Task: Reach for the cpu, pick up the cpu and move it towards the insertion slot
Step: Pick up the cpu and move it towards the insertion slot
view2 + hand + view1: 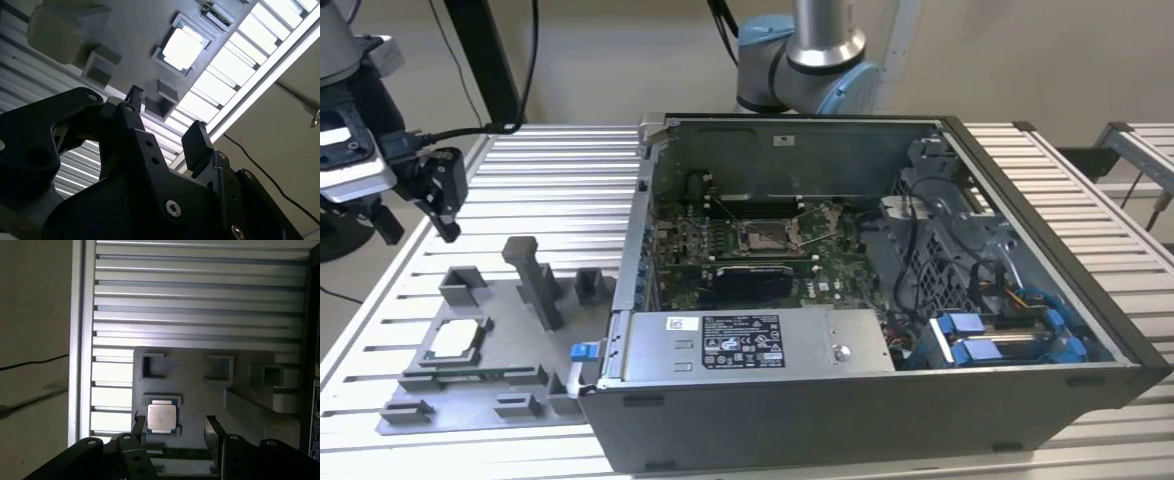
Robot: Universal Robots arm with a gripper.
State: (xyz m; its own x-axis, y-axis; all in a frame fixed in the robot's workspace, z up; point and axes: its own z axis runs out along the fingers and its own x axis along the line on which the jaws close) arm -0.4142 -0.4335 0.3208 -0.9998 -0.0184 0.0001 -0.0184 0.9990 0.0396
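My gripper (438,200) hangs above the slatted metal table (560,190), far over on the exterior view's left. Its two black fingers (212,432) are spread wide and hold nothing.

The cpu (458,340) lies flat in a shallow square pocket of a grey fixture plate (474,400). That plate is on the near part of the table, just beside the open computer case (787,420) on the exterior view's left. In the first wrist view the cpu (161,416) sits close to one finger rather than centred in the gap. The gripper is clear of it and not yet touching.

The insertion slot (765,237), a silver-framed socket on the green board, is inside the case, well apart from the cpu.

I judge the chip to be light, thin and stiff. Its smooth metal top is likely slippery and its underside delicate. I would grip it by two opposite edges of the green rim, squarely and gently. The pocket walls seem to leave the fingers little room.
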